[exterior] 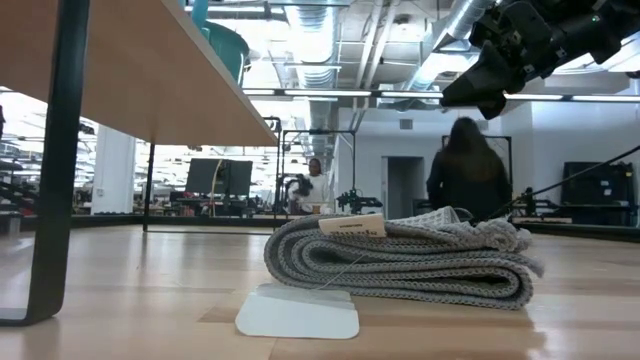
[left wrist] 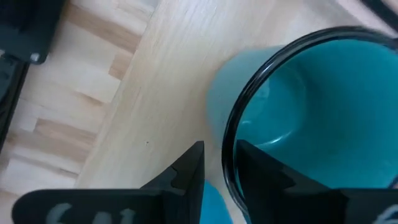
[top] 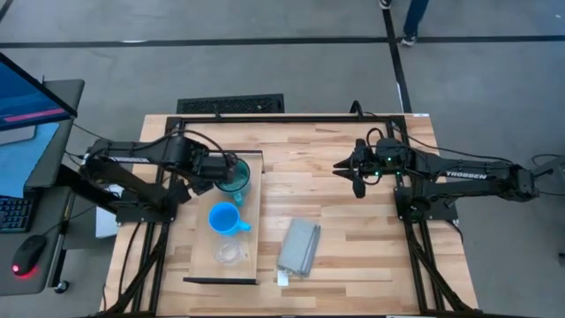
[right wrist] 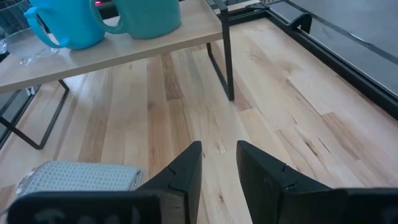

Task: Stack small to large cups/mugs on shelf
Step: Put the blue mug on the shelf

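The left gripper [left wrist: 219,163] straddles the rim of the large teal handled mug [top: 235,179] standing on the pale wooden shelf [top: 200,256], beside the bright blue mug [top: 225,218]; the small clear cup [top: 227,253] stands beyond. The right gripper [top: 357,181] hovers slightly parted.

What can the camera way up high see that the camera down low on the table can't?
Only the high view shows the blue mug, the clear cup, the left gripper at the teal mug's rim, and the whole shelf top. Only the low view shows the shelf's underside and the heads of people in the room behind. Both show the teal mug, the grey cloth and the right gripper raised above the table.
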